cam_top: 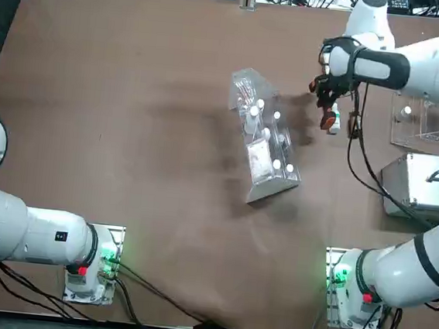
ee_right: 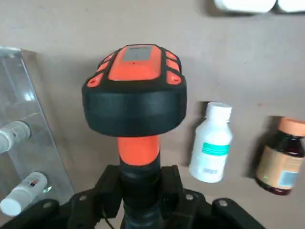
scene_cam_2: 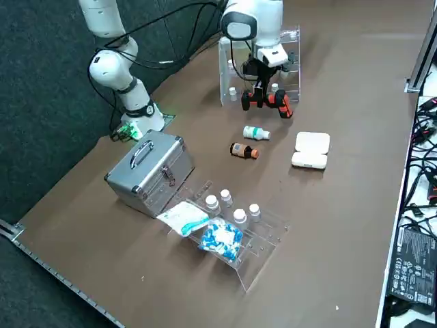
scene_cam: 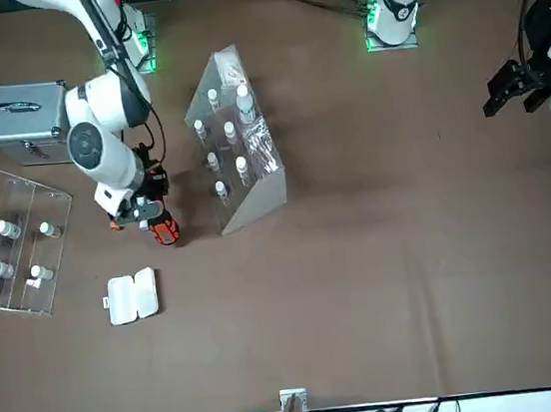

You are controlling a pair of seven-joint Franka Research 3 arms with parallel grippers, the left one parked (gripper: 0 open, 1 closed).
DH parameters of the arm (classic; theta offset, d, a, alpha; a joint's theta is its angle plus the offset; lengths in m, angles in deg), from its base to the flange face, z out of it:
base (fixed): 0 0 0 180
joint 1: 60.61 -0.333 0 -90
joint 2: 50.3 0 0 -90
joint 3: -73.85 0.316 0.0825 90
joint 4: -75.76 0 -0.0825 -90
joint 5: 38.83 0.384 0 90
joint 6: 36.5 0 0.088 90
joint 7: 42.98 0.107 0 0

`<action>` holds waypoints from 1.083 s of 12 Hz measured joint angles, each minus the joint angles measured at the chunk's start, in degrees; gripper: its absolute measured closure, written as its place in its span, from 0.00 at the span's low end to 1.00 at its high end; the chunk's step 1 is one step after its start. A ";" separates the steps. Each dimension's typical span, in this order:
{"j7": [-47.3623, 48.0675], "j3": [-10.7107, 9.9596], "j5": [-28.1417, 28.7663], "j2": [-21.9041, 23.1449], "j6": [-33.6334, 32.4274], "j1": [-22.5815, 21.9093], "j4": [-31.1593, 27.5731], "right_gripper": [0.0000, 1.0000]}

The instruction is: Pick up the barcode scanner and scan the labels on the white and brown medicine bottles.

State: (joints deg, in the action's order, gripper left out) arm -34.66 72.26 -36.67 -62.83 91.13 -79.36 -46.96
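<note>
Right gripper (ee_right: 142, 195): fingers pinching barcode scanner (ee_right: 136, 90) by its handle, above table (scene_cam_2: 341, 225). White bottle (ee_right: 212, 143): teal-banded label, print unreadable. Brown bottle (ee_right: 282, 157) beside it, orange-tan label, also unreadable. Both lie between scanner and metal case (scene_cam_2: 151, 172). White open case (scene_cam_2: 311, 150) near the bottles; vial rack (scene_cam_2: 239, 236) near metal case.

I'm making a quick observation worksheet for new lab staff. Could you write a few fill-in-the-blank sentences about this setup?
The right gripper grips the barcode scanner by its ____. The white bottle has a ____ band on its label. The brown bottle has an ____ cap.

Missing words: handle; green; orange.
</note>
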 joint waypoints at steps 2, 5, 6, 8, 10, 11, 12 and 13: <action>1.40 0.01 0.00 -0.96 1.84 -0.88 -1.13 0.58; 2.18 -0.04 0.00 -1.42 4.86 -1.03 -2.91 0.58; 2.85 -0.07 0.00 -1.45 6.05 -1.03 -3.58 0.58; 4.29 -0.08 0.00 -1.46 7.34 -1.03 -4.40 0.58; 5.22 -0.08 0.00 -1.52 9.18 -1.04 -5.09 0.58; 5.31 -0.08 0.00 -1.64 10.53 -1.04 -5.62 0.58; 5.37 -0.08 0.00 -1.88 11.95 -1.04 -6.23 0.58; 5.40 -0.08 0.00 -2.23 13.02 -1.04 -6.69 0.58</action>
State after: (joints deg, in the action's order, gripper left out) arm -29.26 72.18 -36.66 -65.07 104.15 -80.40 -53.66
